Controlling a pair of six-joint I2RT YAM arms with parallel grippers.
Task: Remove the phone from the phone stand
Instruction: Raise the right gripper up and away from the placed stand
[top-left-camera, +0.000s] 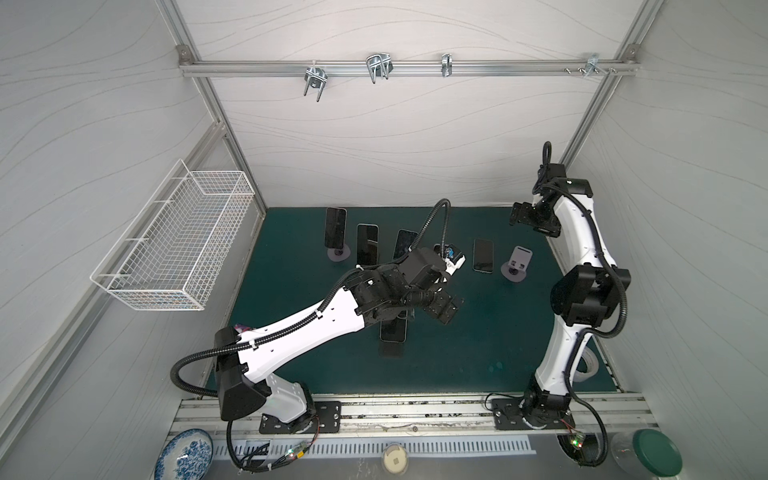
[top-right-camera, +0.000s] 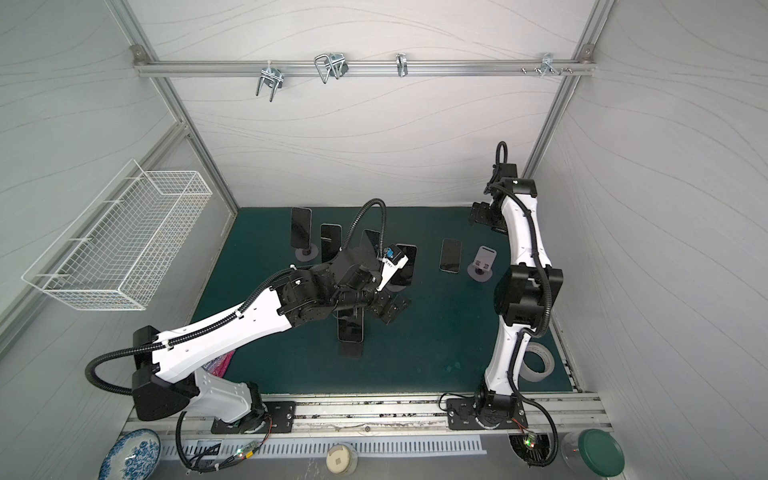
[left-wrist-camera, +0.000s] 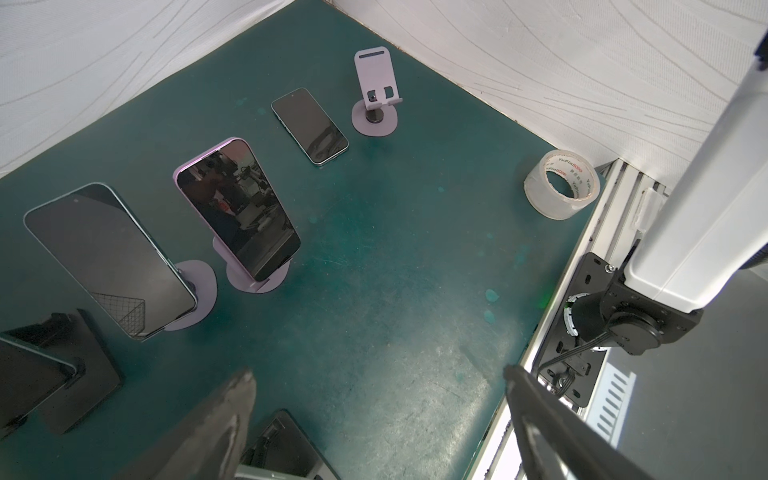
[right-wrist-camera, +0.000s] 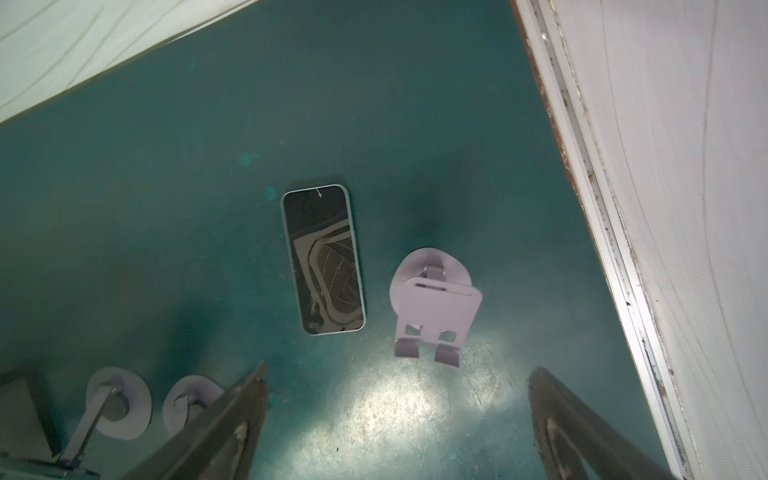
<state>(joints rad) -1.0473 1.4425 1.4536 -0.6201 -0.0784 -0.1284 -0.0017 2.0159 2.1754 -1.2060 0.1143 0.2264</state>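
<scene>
Several phones leaned on stands, the pink-edged phone (left-wrist-camera: 237, 208) on its lilac stand (left-wrist-camera: 241, 284) near your left gripper (left-wrist-camera: 379, 372), which like your right gripper (right-wrist-camera: 399, 370) gaped wide and empty; stiff, light and slick-faced, I judged, it wanted pinching across its long edges.

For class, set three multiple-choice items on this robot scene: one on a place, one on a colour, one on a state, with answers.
1. The empty stand stands where? A in the basket; B beside the phone lying flat; C on a plate.
2. The mat is which colour? A red; B yellow; C dark green.
3. The right gripper has its fingers: A shut on a phone; B shut on tape; C apart, holding nothing.
Answers: 1 B, they are side by side in both top views; 2 C, green in every view; 3 C, the wrist view shows only mat between them.
</scene>
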